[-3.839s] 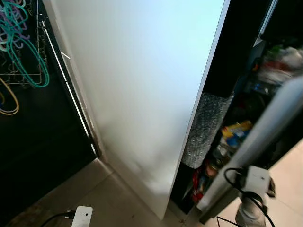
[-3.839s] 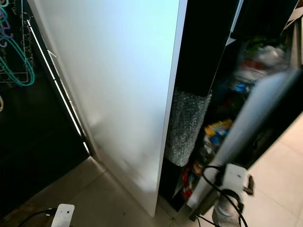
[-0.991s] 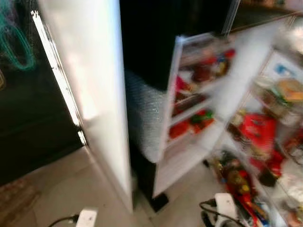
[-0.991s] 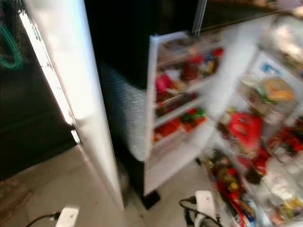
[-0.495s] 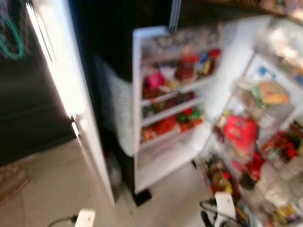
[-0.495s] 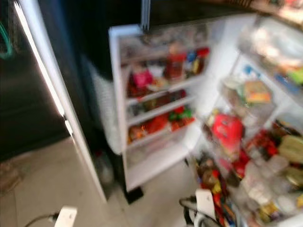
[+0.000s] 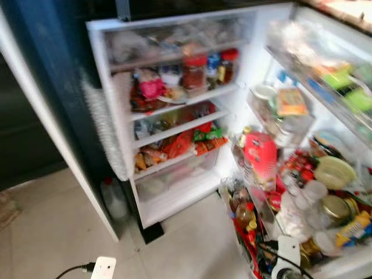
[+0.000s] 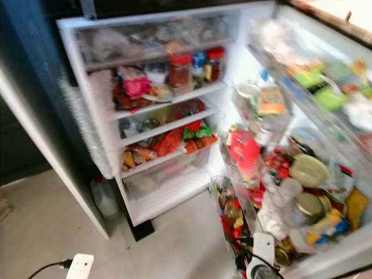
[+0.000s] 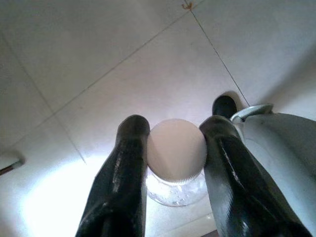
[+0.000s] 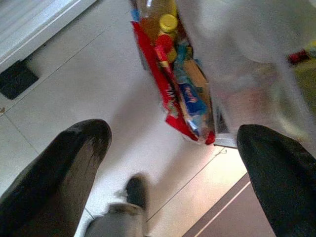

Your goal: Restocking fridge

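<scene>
Clamping a clear bottle with a white cap (image 9: 176, 150) between them, the left fingers (image 9: 127, 168) hang low over the tiled floor (image 7: 52, 232), so the item to restock is in hand but not yet near a shelf. The right fingers (image 10: 69, 158) are spread wide apart and hold nothing, just beside the lower door bins, where a yellow-capped bottle (image 10: 168, 23) and red packets (image 10: 168, 94) sit.

Ahead, the fridge (image 7: 174, 116) stands open, its inner shelves and door racks (image 7: 290, 192) both crowded. The step in hand looks like the approach. Next the left arm must lift the bottle and find a free gap. The bottom shelf (image 7: 174, 189) seems barest; jars and the red carton (image 7: 260, 157) on the door rack crowd the way.
</scene>
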